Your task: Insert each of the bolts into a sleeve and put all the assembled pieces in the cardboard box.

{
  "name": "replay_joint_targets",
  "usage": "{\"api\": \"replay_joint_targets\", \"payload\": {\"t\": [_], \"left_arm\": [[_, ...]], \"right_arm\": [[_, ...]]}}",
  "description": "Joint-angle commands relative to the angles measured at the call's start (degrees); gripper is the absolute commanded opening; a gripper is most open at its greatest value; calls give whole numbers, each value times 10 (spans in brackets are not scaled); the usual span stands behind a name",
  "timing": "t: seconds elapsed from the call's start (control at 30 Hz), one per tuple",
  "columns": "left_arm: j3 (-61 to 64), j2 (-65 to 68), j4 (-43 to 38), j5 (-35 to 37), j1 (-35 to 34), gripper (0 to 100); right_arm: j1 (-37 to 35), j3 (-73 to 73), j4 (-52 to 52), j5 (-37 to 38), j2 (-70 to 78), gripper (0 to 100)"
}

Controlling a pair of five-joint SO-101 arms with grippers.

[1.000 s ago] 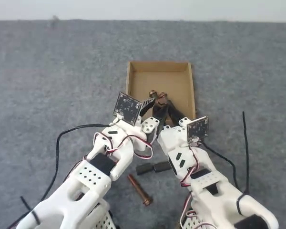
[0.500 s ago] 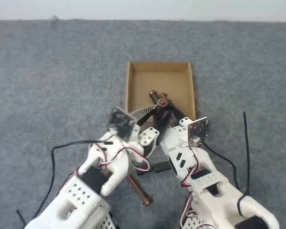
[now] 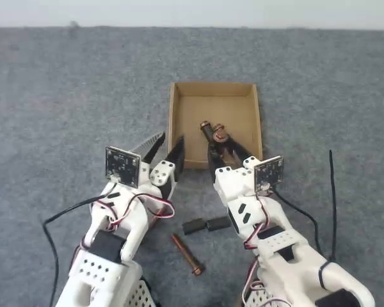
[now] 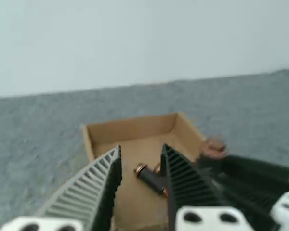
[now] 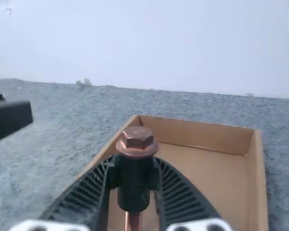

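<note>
From above, the left gripper stands open and empty over the grey carpet, just outside the near left corner of the cardboard box. The right gripper reaches over the box's near wall, clamped on a sleeved bolt whose copper head points up. A finished piece lies just beside it on the box floor. On the carpet between the arms lie two empty sleeves side by side, and closer to the arm bases a loose bolt. The left wrist view looks between its spread fingers at the finished piece lying in the box, the right gripper near it. The right wrist view shows its fingers pinching the black sleeve, the bolt head sticking out above the fingertips, over the box
</note>
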Motion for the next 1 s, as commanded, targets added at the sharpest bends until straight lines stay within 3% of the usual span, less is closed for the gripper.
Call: {"api": "replay_joint_targets", "payload": {"t": [0.0, 0.1, 0.27, 0.4, 0.53, 0.63, 0.83, 0.97], "left_arm": [[12, -13, 4, 5, -36, 78], [31, -13, 4, 4, -72, 6], [64, -10, 8, 3, -156, 11], [64, -11, 62, 3, -217, 11], [64, -12, 113, 2, -232, 11], [64, -13, 113, 2, -233, 12], [63, -13, 113, 1, -233, 14], [63, -13, 116, -4, -234, 14]], "right_arm": [[8, 11, 3, 47, -25, 6], [12, 11, 5, 64, -25, 6], [38, 8, 9, 65, -26, 6], [61, 4, 5, 64, -39, 6], [74, 4, 22, 62, -84, 6], [74, -21, 123, 62, -123, 6], [76, -137, 421, 62, -191, 6], [77, -212, 545, 64, -198, 6]]}}
